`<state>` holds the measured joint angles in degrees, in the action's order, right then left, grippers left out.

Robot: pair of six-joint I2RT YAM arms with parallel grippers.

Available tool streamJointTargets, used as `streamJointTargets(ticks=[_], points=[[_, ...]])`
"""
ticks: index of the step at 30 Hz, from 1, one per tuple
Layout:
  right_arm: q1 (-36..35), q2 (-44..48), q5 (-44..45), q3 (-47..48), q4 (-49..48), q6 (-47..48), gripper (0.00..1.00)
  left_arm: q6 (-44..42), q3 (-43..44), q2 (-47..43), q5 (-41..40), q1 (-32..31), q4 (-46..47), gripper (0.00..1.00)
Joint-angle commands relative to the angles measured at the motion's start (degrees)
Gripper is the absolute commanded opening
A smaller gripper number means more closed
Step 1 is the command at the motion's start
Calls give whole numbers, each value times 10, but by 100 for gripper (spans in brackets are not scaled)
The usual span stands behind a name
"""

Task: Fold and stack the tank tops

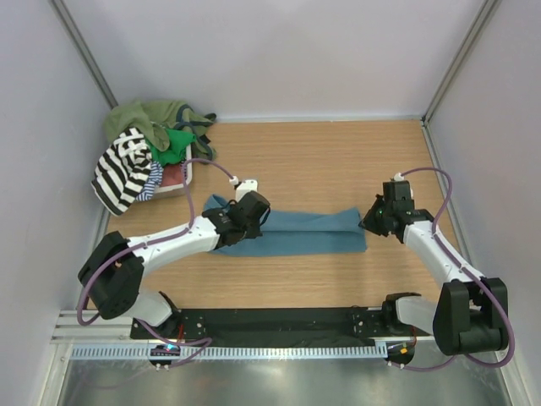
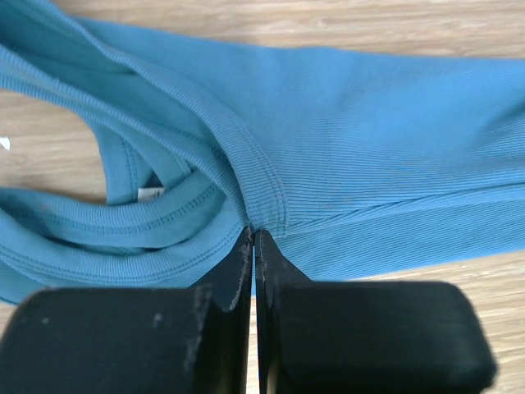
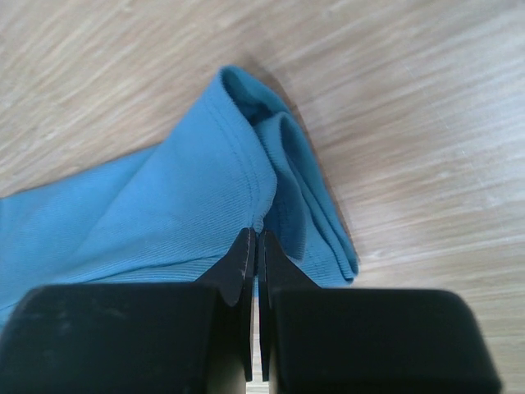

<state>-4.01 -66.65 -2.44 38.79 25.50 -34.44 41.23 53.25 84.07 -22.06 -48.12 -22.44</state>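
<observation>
A teal-blue tank top (image 1: 296, 230) lies as a long narrow folded band across the middle of the wooden table. My left gripper (image 1: 256, 211) is shut on its strap end (image 2: 258, 185) at the left. My right gripper (image 1: 370, 222) is shut on the hem edge (image 3: 246, 176) at the right end. The black-and-white striped tank top (image 1: 122, 167) hangs off a heap at the back left, with olive (image 1: 139, 117) and green (image 1: 173, 142) tops piled on it.
The heap sits in a white basket (image 1: 188, 179) in the back left corner. Grey walls close the table on the left, back and right. A black rail (image 1: 270, 326) with the arm bases runs along the near edge.
</observation>
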Motion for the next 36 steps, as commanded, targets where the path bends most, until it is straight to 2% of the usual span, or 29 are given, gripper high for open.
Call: streamJointTargets(ticks=[1,6,11,16,23,25,28,29,31,32,36], points=[[-1,20,22,-19,-1,-26,1,32,-18,-16,-53,-14,16,0],[0,33,43,-48,-13,-47,6,73,-55,-22,-78,-35,20,0],[-1,33,47,-64,-20,-54,16,96,-85,-18,-84,-45,35,4],[0,30,49,-69,-23,-56,20,108,-102,-9,-85,-51,49,6],[0,59,48,-61,-20,-48,38,101,-107,-52,-99,-52,43,9],[0,75,52,-54,-19,-39,44,95,-104,-68,-105,-52,35,11],[0,82,32,-43,-33,-14,45,90,-92,-97,-121,-48,12,22],[-1,78,13,-38,-37,-7,45,84,-90,-111,-121,-43,9,27],[-1,53,2,-16,-35,5,44,77,-88,-123,-113,-13,3,31],[-1,44,-5,-3,-34,9,41,69,-87,-133,-106,2,2,37],[-4,12,-19,10,-41,12,38,48,-76,-139,-52,109,12,42]])
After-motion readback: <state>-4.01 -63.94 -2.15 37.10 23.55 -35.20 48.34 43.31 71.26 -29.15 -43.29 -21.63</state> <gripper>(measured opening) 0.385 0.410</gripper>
